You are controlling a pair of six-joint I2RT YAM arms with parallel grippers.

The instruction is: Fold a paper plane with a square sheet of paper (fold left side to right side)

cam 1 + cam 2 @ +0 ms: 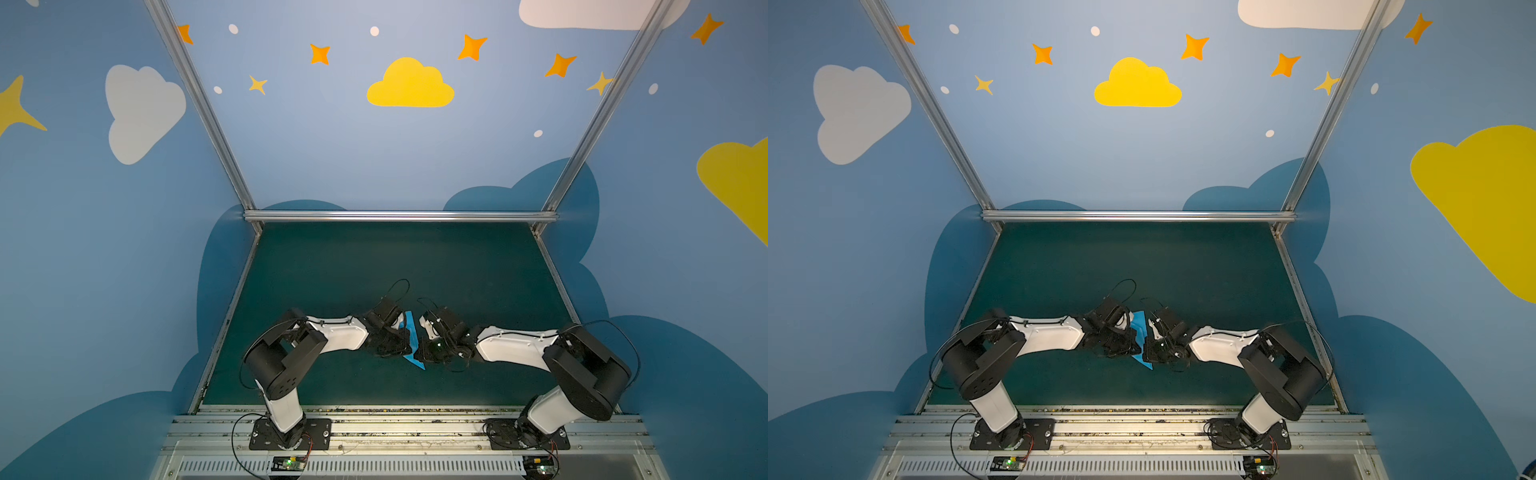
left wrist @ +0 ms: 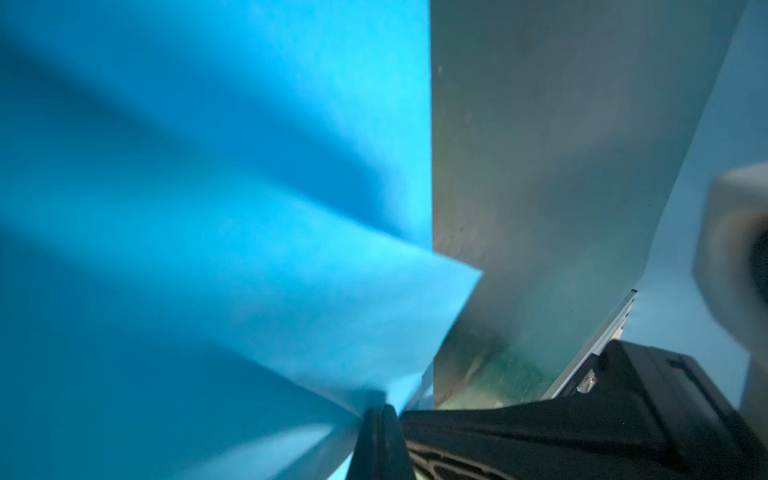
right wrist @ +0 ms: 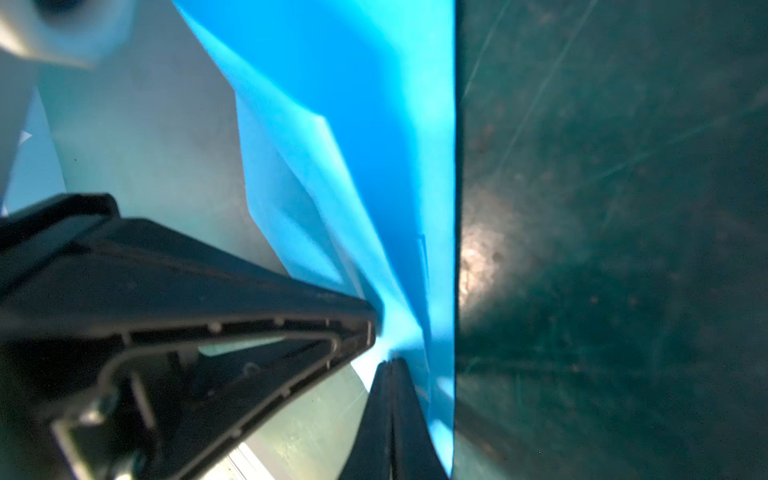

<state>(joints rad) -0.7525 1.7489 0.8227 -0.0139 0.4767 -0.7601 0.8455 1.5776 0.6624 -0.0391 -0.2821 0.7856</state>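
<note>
The sky-blue sheet, only partly folded into a paper plane (image 1: pixel 411 332) (image 1: pixel 1139 332), lies with a flap raised between my two grippers over the middle of the green mat. Its sharp tip points toward the near edge. My left gripper (image 1: pixel 400 337) (image 1: pixel 1128 338) meets it from the left, my right gripper (image 1: pixel 423 345) (image 1: pixel 1148 347) from the right. In the left wrist view the left gripper (image 2: pixel 380 411) is shut, and the paper's (image 2: pixel 208 208) creases fan out from its tips. The right gripper (image 3: pixel 392 363) is shut too, at the foot of the paper's folds (image 3: pixel 374 124).
The green mat (image 1: pixel 374 266) is bounded by an aluminium rail (image 1: pixel 399 216) at the back and blue painted walls at the sides. The other arm's black finger crosses each wrist view (image 2: pixel 582 415) (image 3: pixel 187 311). Both arm bases stand on the near rail.
</note>
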